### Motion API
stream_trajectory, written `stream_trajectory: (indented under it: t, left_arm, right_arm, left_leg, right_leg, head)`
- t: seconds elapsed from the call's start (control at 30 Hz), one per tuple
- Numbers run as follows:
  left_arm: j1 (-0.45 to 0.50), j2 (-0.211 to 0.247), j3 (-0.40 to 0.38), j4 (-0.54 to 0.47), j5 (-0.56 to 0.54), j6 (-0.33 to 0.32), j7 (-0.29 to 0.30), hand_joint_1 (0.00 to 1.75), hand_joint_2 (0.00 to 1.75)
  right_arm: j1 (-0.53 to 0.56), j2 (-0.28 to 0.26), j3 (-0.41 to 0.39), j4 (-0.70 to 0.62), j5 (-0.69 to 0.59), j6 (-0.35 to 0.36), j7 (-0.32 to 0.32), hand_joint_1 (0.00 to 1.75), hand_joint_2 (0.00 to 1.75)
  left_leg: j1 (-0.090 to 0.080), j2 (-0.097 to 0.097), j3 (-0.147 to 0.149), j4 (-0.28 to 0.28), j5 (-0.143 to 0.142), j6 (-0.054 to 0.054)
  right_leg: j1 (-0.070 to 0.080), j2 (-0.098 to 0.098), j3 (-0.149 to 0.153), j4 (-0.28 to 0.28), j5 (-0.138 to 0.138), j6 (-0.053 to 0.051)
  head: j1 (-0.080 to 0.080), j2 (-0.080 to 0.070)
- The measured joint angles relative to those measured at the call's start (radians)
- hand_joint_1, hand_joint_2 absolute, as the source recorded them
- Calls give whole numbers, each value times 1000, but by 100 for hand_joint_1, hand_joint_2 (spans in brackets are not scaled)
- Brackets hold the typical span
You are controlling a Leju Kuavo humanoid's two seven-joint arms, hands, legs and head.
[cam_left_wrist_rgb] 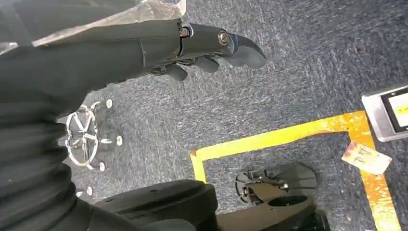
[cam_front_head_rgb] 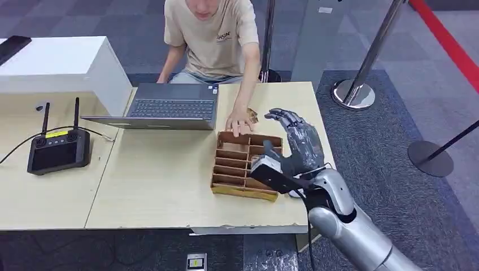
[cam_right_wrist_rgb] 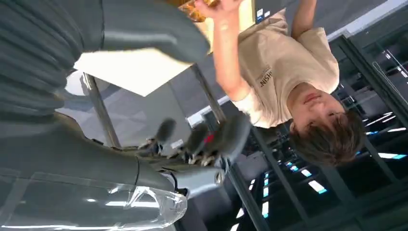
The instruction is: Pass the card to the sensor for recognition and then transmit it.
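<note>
Left hand [cam_left_wrist_rgb: 207, 48] hanging over grey carpet [cam_left_wrist_rgb: 288, 86], holding nothing, fingers loosely bent and apart from the outstretched thumb. On the table [cam_front_head_rgb: 158, 186], far left of the cardboard tray [cam_front_head_rgb: 244, 165]: a black controller [cam_front_head_rgb: 58, 150] with two upright antennas. Behind it, a white box [cam_front_head_rgb: 62, 65]. Nearer the tray, just off its back left corner, an open laptop [cam_front_head_rgb: 164, 107]. At the tray's back edge, a person's hand [cam_front_head_rgb: 240, 121] resting its fingertips on the tray wall, with a small tan piece beside the hand, probably the card [cam_front_head_rgb: 252, 116], too small to tell for sure. Over the tray's right side, the right hand [cam_front_head_rgb: 299, 149]: fingers close together and curling, thumb apart, palm toward the tray, gripping nothing. Right of the tray, on the floor, a chrome post base [cam_front_head_rgb: 354, 94].
</note>
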Motion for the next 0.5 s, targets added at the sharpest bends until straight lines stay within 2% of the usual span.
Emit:
stream_trajectory:
  t: [0.07,0.13,0.2,0.5]
  left_arm:
    - [0,0,0,0,2,0,0,0,175]
    - [0,0,0,0,2,0,0,0,175]
    - [0,0,0,0,2,0,0,0,175]
    - [0,0,0,0,0,0,4,0,175]
  right_arm:
    - [4,0,0,-4,0,3,0,159,175]
    - [5,0,0,-4,11,9,3,155,175]
    - [7,0,1,-3,22,14,8,143,175]
    - [15,0,15,27,41,31,11,133,175]
  left_leg:
    - [0,0,0,0,0,0]
    - [0,0,0,0,0,0]
    - [0,0,0,0,0,0]
    - [0,0,-1,0,0,0]
  right_leg:
    - [0,0,0,0,0,0]
    - [0,0,0,0,0,0]
    - [0,0,0,0,0,0]
    - [0,0,0,0,0,0]
  head:
    - [0,0]
    - [0,0]
    - [0,0]
    - [0,0]
